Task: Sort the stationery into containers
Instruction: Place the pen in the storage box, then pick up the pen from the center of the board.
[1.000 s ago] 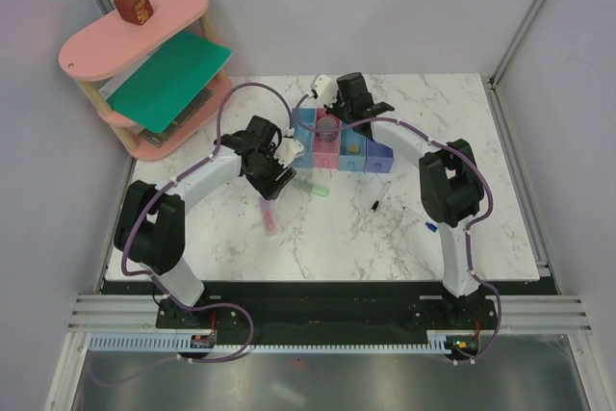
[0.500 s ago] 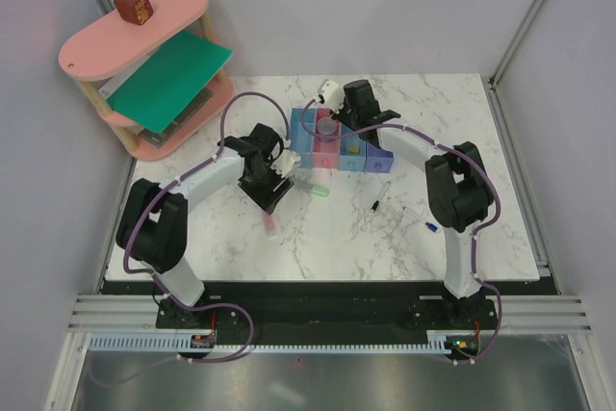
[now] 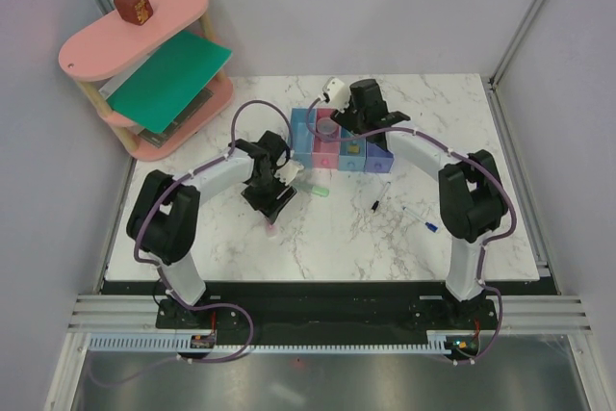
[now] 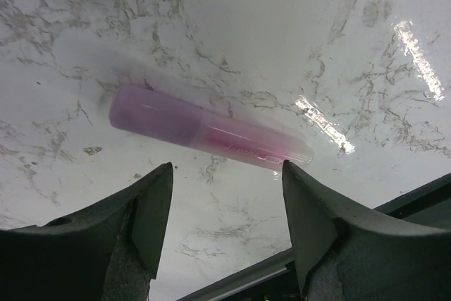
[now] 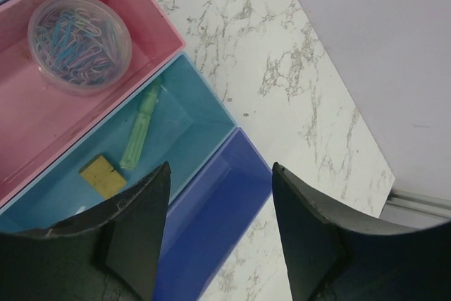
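Shifted nearer, left gripper spreads wide above the pink highlighter, mostly hidden from overhead; wrist view shows it lying ten-to-four o'clock. Right gripper gapes wide.

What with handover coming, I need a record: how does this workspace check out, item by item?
Surface: marble table, no spills seen.
Job's things: pink highlighter, loose green stick, black pen, blue-tipped pen on table; paperclip tub in pink bin; second green stick, yellow piece in teal bin.
Clutter: nothing seen.
Grippers: left gripper open over highlighter; right gripper open above bins.
Cables: purple cables loop along both arms.
Surroundings: pink shelf holding green sheet, brown block.
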`<state>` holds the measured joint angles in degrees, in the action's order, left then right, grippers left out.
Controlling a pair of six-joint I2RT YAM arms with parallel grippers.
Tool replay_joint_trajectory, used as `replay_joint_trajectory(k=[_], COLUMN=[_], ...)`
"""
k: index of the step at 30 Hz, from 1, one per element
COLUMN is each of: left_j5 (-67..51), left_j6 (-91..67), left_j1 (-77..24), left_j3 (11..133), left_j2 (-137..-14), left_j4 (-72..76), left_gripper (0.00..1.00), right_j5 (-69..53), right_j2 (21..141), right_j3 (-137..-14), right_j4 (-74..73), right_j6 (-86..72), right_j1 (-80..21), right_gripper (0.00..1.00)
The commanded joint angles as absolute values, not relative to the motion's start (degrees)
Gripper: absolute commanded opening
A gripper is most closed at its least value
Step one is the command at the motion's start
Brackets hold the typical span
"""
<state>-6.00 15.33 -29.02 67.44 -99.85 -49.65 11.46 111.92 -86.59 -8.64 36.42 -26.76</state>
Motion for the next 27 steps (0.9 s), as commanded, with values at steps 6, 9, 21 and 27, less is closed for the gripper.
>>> replay_joint_trajectory(k=[6, 9, 21, 27], left_j5=[-6.23, -6.85, -6.06, -5.36], left_j6=[10.55, 9.93, 9.58, 11.33], left_j1=[-29.18, -29.18, -29.71, -29.71], left_j3=[68.03, 68.82, 69.70, 68.38], left_j2=[-103.53, -104.68, -107.05, -104.68], left_j4=[-50.10, -49.92, -49.66, -49.75], left_gripper=[0.70, 0.70, 0.46, 0.12], right_j5=[9.93, 8.97, 7.21, 5.29], right_j2=[103.45, 101.69, 96.86, 93.79], right_j3=[-86.40, -86.48, -83.68, -79.90], right_j4=[-10.10, -11.07, -13.36, -14.84], right_j6=[34.89, 34.37, 34.01, 33.23], right_j1=[-26.54, -26.63, -26.63, -26.63], right_gripper=[0.68, 0.69, 0.70, 0.71])
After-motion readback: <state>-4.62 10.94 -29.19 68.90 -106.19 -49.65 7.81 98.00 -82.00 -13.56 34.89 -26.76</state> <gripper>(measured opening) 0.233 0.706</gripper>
